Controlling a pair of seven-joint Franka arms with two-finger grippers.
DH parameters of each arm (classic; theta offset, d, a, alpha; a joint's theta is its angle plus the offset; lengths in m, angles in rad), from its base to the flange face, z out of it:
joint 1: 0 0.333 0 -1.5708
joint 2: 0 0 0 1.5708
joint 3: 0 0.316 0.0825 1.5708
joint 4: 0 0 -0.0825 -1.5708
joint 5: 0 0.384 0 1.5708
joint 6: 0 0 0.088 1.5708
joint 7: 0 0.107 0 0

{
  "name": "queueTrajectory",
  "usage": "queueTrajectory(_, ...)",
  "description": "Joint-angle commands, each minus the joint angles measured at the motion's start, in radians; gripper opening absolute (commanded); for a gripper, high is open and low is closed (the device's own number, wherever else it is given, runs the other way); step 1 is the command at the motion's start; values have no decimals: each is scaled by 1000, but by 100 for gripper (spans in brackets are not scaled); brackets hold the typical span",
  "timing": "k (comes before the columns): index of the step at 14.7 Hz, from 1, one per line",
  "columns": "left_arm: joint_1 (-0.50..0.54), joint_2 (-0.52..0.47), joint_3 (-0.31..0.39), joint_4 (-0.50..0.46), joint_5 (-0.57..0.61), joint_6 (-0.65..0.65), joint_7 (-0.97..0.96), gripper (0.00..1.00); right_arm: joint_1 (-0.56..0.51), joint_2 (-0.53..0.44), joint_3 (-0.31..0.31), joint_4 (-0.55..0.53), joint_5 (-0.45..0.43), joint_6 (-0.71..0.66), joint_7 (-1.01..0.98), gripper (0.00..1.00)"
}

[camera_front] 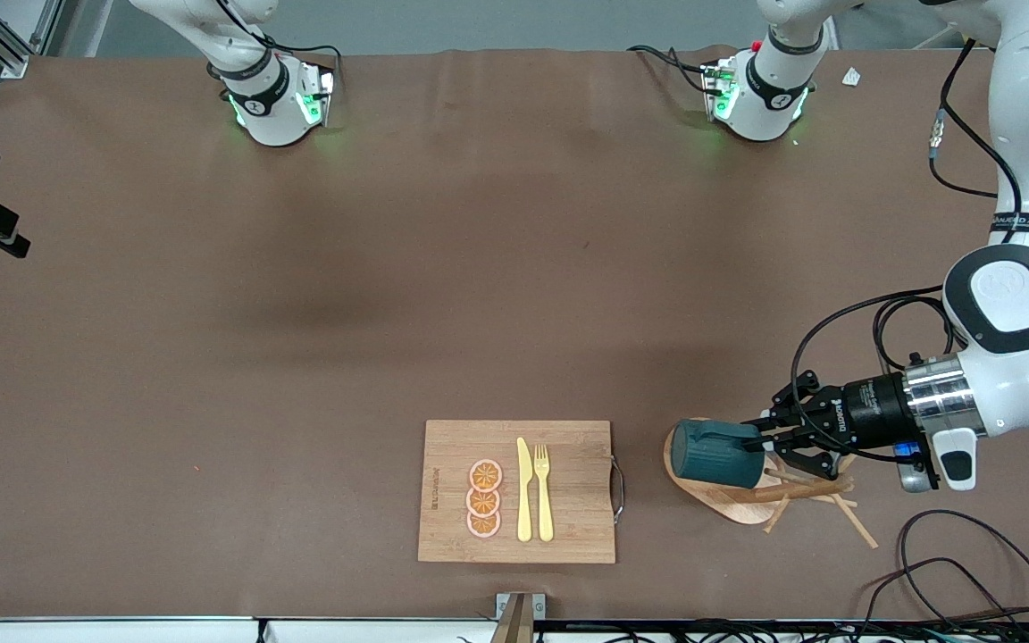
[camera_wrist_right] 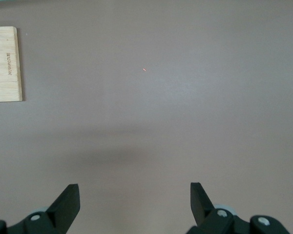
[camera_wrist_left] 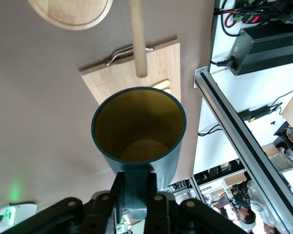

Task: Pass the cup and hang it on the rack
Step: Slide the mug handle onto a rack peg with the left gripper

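Right now my left gripper point(camera_front: 763, 439) clamps the cup point(camera_front: 716, 455) by its handle, sideways over the rack point(camera_front: 751, 500), lower right of the front view. My right gripper point(camera_wrist_right: 135, 201) waits, fingers spread, empty. Misaligned, the handle could miss the peg point(camera_wrist_left: 138, 36).

The cup point(camera_front: 718, 455) was dark teal outside, mustard-yellow inside point(camera_wrist_left: 139, 124); the rack point(camera_front: 729, 500) pale wood; orange slices point(camera_front: 484, 499) sat on the bamboo-tan board point(camera_front: 568, 536)

A brown mat point(camera_front: 389, 295) covers the whole table, creased near its top edge. Along the bottom edge runs a white, metal-railed frame point(camera_front: 104, 630); loose black cables point(camera_front: 952, 572) curl at the corner there.
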Motion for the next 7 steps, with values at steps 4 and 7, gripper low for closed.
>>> queueTrajectory(4,43,15,-11,-5,-58,-7,91,0,3,2,-1,10,7,-9,-11,100)
queueTrajectory(7,62,24,-11,-8,-62,-7,133,0,2,1,-3,11,9,-8,-11,100)
